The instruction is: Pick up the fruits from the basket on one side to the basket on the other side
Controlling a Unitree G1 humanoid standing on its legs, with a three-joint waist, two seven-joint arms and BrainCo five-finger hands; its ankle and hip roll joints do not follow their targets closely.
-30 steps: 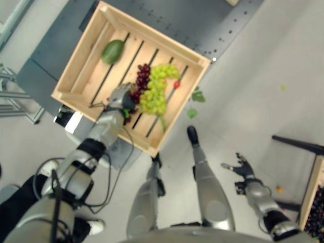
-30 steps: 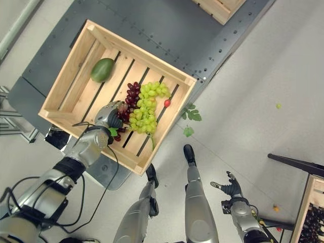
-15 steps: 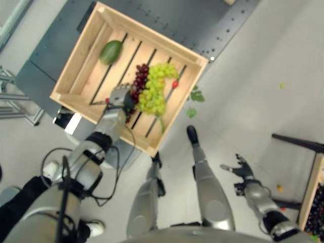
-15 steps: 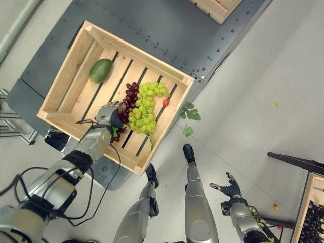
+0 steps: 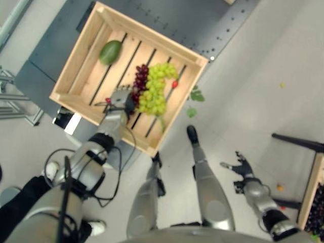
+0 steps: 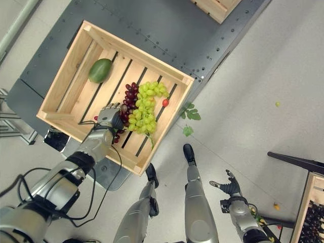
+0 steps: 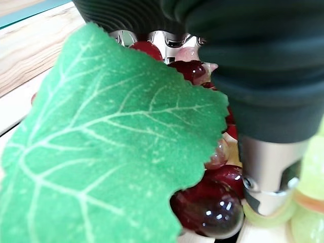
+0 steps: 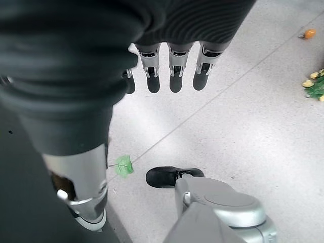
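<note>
**Wooden crate with fruit, grey platform, pale floor**

Pale speckled floor (image 6: pixel 253 76); dark grey platform (image 6: pixel 167 35) bearing a slatted wooden crate (image 6: pixel 76 61); a second crate (image 6: pixel 316 202) beyond the right robot hand. Head views show crate contents: green grapes (image 6: pixel 144 109) just beside the left robot hand (image 6: pixel 109 117), red grapes (image 6: pixel 129 96) touching it, a mango (image 6: pixel 100 70) well apart, a small red fruit (image 6: pixel 165 103) past the grapes. Left wrist view shows a green leaf (image 7: pixel 101 147) over red grapes against the fingers; whether they grip, cannot tell. Right robot hand (image 8: pixel 172 71) relaxed, fingers straight, holding nothing, above floor.

left hand (image 5: pixel 120 99) on red grapes (image 5: pixel 140 80), crate (image 5: pixel 81 66)
</note>
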